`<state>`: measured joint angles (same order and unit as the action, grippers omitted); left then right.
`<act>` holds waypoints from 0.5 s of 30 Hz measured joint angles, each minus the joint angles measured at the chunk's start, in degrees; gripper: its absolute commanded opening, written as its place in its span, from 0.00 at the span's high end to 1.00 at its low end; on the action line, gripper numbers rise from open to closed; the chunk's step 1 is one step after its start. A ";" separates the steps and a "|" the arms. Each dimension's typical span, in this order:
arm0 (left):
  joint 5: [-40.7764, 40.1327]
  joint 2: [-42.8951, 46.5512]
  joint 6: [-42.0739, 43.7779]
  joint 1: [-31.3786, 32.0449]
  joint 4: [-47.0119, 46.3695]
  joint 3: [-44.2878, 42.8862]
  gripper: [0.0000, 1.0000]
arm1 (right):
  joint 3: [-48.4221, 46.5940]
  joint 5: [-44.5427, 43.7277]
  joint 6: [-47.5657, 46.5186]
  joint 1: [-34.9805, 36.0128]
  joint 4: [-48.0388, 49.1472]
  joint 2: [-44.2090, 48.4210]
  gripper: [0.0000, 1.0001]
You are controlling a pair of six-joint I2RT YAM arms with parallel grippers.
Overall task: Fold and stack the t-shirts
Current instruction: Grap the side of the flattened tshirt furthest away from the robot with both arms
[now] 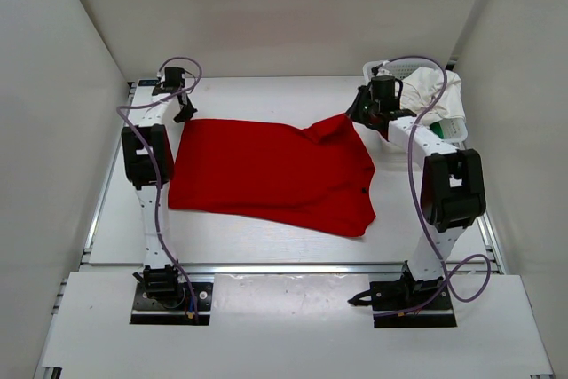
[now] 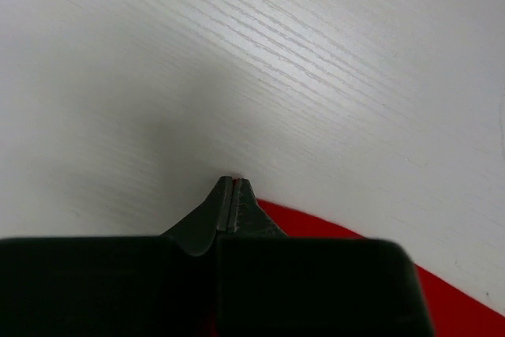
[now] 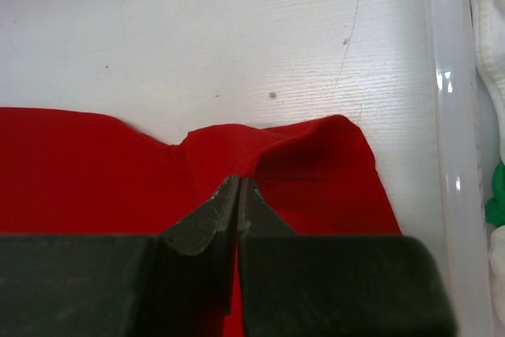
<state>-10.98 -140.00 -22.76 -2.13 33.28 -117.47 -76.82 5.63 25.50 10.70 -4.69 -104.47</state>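
Note:
The red t-shirt (image 1: 266, 175) lies spread flat across the table. My left gripper (image 1: 185, 114) is at its far left corner. In the left wrist view the jaws (image 2: 234, 181) are shut with a sliver of red between the tips, and red cloth (image 2: 450, 297) trails to the right. My right gripper (image 1: 355, 117) is shut on the far right corner, which is bunched up; the right wrist view shows the jaws (image 3: 239, 181) pinching a raised fold of the red t-shirt (image 3: 95, 163). The white t-shirt (image 1: 430, 90) and a bit of the green t-shirt (image 1: 437, 130) lie in the basket.
The white mesh basket (image 1: 459, 127) stands at the far right, close behind my right gripper; its rim (image 3: 451, 116) shows in the right wrist view with white cloth (image 3: 489, 53) and green cloth (image 3: 497, 199). White walls enclose the table on three sides.

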 measured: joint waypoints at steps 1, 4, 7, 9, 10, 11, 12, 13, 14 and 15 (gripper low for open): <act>0.04 0.33 -0.15 0.00 -0.37 0.68 1.00 | 0.00 0.02 -0.02 0.15 -0.02 0.37 1.00; 1.92 5.22 -0.76 0.02 -1.62 7.52 1.00 | 1.07 0.81 0.46 0.72 -1.36 3.74 1.00; 4.11 14.08 -1.79 -0.09 -6.95 20.26 1.00 | 7.21 0.87 1.33 1.70 -1.20 9.38 1.00; 5.62 22.25 -2.49 -0.46 -8.20 29.14 1.00 | 12.22 1.20 1.84 2.49 -3.30 14.86 1.00; 6.16 25.94 -2.78 -0.61 -8.90 32.24 1.00 | 14.10 1.44 2.05 2.84 -4.11 17.40 1.00; 6.67 29.46 -2.97 -0.92 -9.88 34.75 1.00 | 15.85 1.62 2.36 3.23 -4.81 20.15 1.00; 7.23 33.07 -3.10 -1.31 -11.28 37.13 1.00 | 17.27 1.86 2.58 3.65 -5.51 22.75 1.00; 7.45 36.13 -3.21 -1.68 -12.35 38.88 1.00 | 18.14 2.23 2.73 3.91 -5.90 24.63 1.00; 7.61 38.97 -3.21 -2.08 -13.31 40.28 1.00 | 19.17 2.93 2.93 3.98 -6.16 27.04 0.99; 7.76 41.46 -3.23 -2.38 -14.47 41.46 1.00 | 19.91 3.52 3.10 3.91 -6.60 29.18 1.00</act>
<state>-3.22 -98.54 -26.00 -4.51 18.81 -76.01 -56.90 9.15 28.60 14.61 -11.29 -75.29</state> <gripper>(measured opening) 0.022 0.008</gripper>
